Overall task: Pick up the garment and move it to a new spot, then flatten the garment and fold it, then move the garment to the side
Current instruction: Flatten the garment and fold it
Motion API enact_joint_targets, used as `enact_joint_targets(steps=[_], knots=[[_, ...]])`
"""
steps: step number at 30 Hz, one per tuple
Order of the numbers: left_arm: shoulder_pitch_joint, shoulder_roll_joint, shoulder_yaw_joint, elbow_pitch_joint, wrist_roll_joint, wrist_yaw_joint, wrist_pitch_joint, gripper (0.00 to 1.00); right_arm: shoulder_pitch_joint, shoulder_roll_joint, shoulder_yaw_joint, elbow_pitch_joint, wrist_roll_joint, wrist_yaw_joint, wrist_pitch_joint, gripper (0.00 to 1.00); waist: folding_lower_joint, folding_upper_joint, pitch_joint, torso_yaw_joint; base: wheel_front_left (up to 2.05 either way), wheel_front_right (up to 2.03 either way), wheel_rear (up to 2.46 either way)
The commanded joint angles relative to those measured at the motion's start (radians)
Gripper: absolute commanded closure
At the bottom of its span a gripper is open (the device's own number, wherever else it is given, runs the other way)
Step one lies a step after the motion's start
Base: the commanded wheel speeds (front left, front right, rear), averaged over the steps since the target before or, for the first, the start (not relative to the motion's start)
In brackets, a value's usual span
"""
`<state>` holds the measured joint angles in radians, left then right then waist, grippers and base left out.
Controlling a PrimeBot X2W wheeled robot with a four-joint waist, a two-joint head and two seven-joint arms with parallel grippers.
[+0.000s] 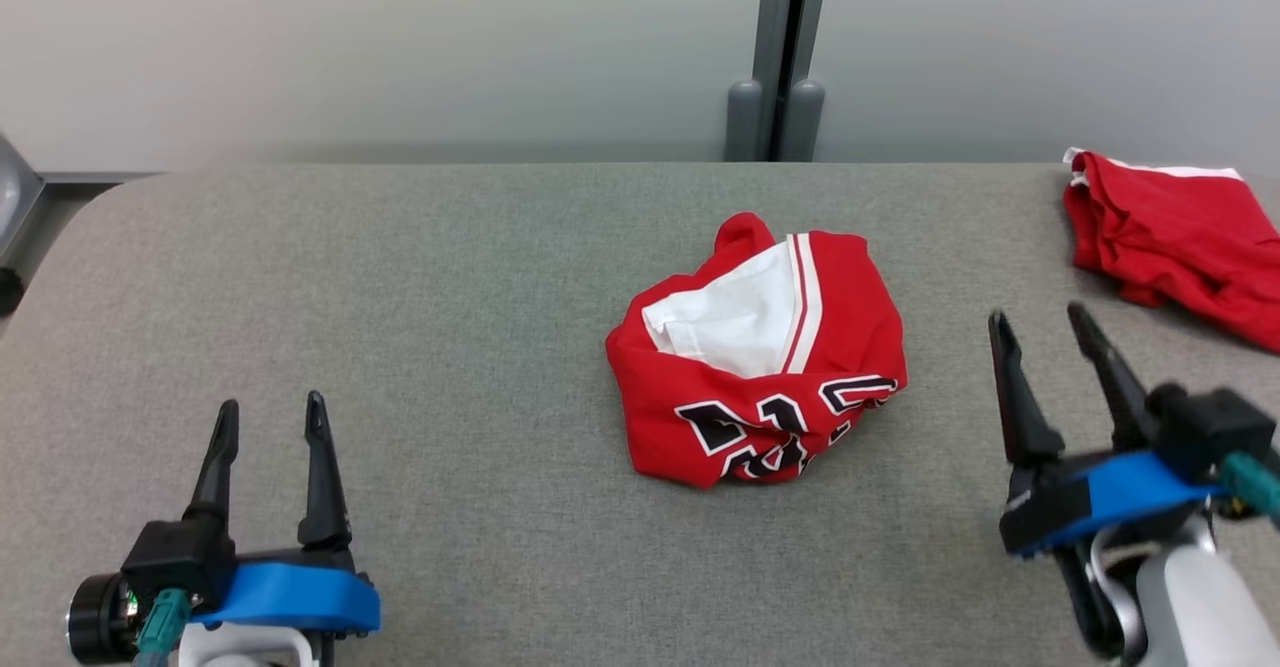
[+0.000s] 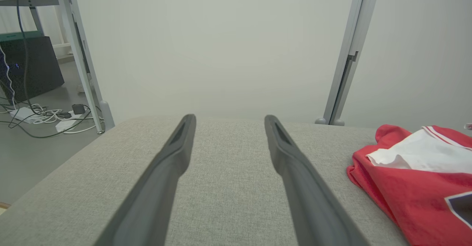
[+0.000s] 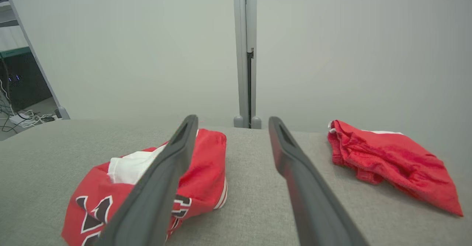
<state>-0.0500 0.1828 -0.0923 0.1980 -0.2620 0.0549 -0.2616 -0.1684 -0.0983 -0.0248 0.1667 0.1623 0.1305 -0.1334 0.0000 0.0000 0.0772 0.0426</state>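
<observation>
Down at the near edge, the left gripper (image 1: pixel 272 404) is held well above the grey fabric table (image 1: pixel 400 277), its two dark fingers spread wide with nothing between them. On the other side the right gripper (image 1: pixel 1038 315) is the same, fingers apart and empty, reaching a bit further up the table. Between them and a little ahead lies the red jersey (image 1: pixel 760 357), mid-table, touching neither. It's off to the right of the left fingers and to the left of the right fingers, and the right arm looks the nearer, so I'd expect that one to lead the pick. The jersey is a crumpled heap, about as wide as deep, with no clear long axis: white lining on top, striped trim, black lettering bunched on the near side. Further back at the far right a second red garment (image 1: pixel 1170 237) lies well apart, and beyond it all the pale wall (image 1: pixel 400 47) and a grey post (image 1: pixel 785 47).
</observation>
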Motion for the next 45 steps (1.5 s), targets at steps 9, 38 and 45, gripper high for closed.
enact_joint_targets(steps=[9, 38, 45], knots=[[-0.085, -0.033, -0.021, 0.014, 0.019, -0.022, -0.004, 0.0, -0.279, -0.116, 0.061, 0.103, -0.002, 0.0, 0.064, 0.0, 0.0, 0.0, 0.083, 0.062, 0.0, 0.0, 0.0], [-0.184, -0.111, 0.004, 0.066, 0.063, -0.079, -0.005, 0.0, -0.445, -0.101, 0.291, 0.755, 0.145, 0.001, 0.028, 1.0, 0.0, 0.0, 0.181, 0.128, 0.0, 0.0, 0.0], [-0.165, -0.117, 0.015, 0.077, 0.073, -0.083, -0.005, 0.0, -0.464, -0.131, 0.315, 0.775, 0.202, 0.0, -0.047, 1.0, 0.0, 0.0, 0.154, 0.11, 0.0, 0.0, 0.0]])
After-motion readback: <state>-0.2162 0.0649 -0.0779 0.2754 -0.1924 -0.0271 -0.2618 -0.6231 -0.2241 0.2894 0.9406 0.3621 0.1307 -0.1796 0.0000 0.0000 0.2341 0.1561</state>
